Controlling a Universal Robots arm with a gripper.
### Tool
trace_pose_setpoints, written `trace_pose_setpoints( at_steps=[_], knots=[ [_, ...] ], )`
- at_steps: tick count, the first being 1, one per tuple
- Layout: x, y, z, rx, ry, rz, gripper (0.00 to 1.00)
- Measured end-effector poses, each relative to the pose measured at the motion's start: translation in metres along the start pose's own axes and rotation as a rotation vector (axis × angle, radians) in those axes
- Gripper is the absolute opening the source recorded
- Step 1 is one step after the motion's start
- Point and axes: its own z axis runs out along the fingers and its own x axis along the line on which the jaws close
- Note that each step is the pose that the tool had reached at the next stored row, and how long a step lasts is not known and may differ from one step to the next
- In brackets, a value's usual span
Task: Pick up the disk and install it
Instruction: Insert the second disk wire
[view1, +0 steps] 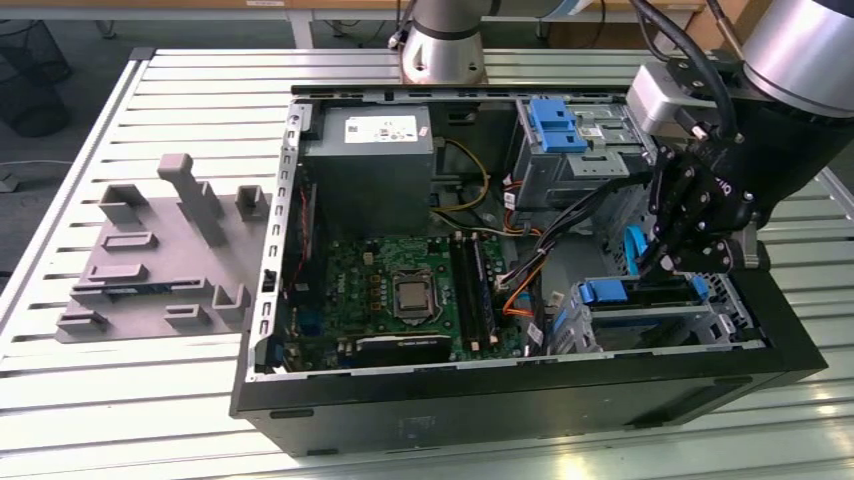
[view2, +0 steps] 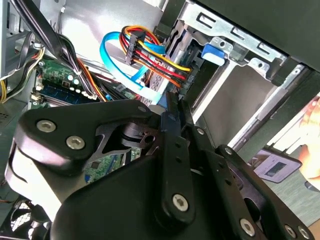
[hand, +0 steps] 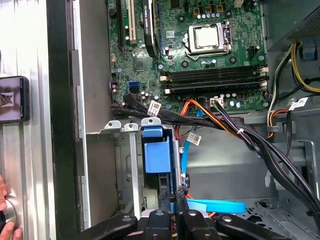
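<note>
The disk (hand: 157, 153) stands on edge in the metal drive cage (view1: 667, 320) at the case's near corner, on the exterior view's right. Its blue plastic rail faces the first wrist view, and the metal body is hidden. My gripper (view1: 658, 270) hangs right over that cage. In the first wrist view its black fingers (hand: 186, 216) are shut together on a thin blue edge of the disk (view2: 166, 118). My gripper (hand: 176, 202) (view2: 172, 107) sits close beside the cage wall.
The open black case (view1: 534, 400) lies on a slatted table. Inside are a grey power supply (view1: 367, 165), a green motherboard (view1: 400, 290), a second cage with a blue latch (view1: 554, 125), bundled cables (hand: 240, 135) and a blue flat cable (hand: 215, 206). A hand (hand: 4, 220) rests outside the case.
</note>
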Motion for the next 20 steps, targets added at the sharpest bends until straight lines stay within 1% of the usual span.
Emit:
trace_pose_setpoints(
  at_steps=[5, 6, 14, 20],
  knots=[
    [0.0001, -0.0007, 0.0027, -0.0015, -0.0146, 0.0, 0.16],
    [0.0003, -0.0008, 0.003, -0.0017, -0.0158, 0.0, 0.16],
    [0.0017, -0.001, 0.0032, -0.0021, -0.0166, 0.0, 0.16],
    [0.0022, -0.0009, 0.0021, -0.0034, -0.0164, 0.0, 0.16]
  ],
)
